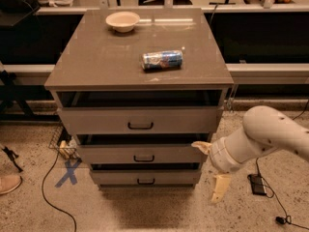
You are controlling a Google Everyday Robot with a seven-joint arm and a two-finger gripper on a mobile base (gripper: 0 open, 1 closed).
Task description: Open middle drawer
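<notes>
The middle drawer is grey-taupe, with a small black bar handle, and sits between a taller top drawer and a short bottom drawer. A dark gap shows above its front. My gripper is at the cabinet's right front corner, level with the middle drawer's right end. It is open, with its cream fingers spread wide: the upper one is at the drawer's right edge and the lower one hangs towards the floor. It holds nothing.
On the cabinet top lie a white bowl at the back and a blue can on its side. A cable and blue tape cross are on the floor at left, and a small dark device at right.
</notes>
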